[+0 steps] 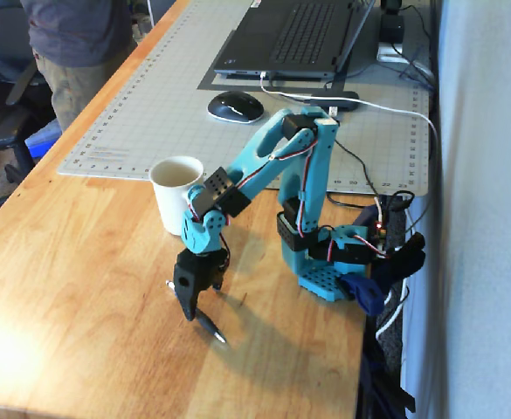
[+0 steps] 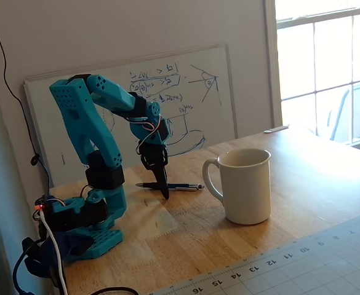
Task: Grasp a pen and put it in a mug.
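The dark blue pen [image 1: 210,328] lies flat on the wooden table, with its silver ends showing on either side of the gripper; in the other fixed view it [image 2: 183,185] lies level behind the fingers. My black gripper [image 1: 201,305] points straight down onto the pen's middle, its jaws a little apart and astride the pen; in the other fixed view it [image 2: 165,192] reaches down to the pen. The cream-white mug [image 1: 176,194] stands upright and empty just beyond the gripper, and in the other fixed view it [image 2: 246,185] stands to the right with its handle toward the arm.
The teal arm base [image 1: 325,266] is clamped at the table's right edge. A grey cutting mat [image 1: 150,105] holds a black mouse [image 1: 235,106] and a laptop [image 1: 294,35] further back. A person [image 1: 76,52] stands at the far left. A whiteboard [image 2: 186,98] leans on the wall.
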`<state>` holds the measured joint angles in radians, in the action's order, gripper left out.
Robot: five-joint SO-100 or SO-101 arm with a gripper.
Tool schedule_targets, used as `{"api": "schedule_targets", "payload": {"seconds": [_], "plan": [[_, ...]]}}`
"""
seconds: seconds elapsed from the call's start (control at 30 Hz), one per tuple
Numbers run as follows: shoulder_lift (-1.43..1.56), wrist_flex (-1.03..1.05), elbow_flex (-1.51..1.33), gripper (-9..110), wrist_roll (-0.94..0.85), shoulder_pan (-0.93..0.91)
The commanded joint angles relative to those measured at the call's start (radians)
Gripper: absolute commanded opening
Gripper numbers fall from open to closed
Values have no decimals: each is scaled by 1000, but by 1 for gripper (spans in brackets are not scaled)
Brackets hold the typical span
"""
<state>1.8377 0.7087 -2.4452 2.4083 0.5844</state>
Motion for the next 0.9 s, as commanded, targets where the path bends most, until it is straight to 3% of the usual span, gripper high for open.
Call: {"api": "schedule_targets", "payload": {"seconds": [0.0, 0.27, 0.6, 0.87], "plan": [[-21, -17, 55, 32, 12, 12], [-61, -17, 69, 32, 12, 2], [-67, -17, 61, 16, 12, -2], [-69, -17, 57, 10, 14, -2]]}}
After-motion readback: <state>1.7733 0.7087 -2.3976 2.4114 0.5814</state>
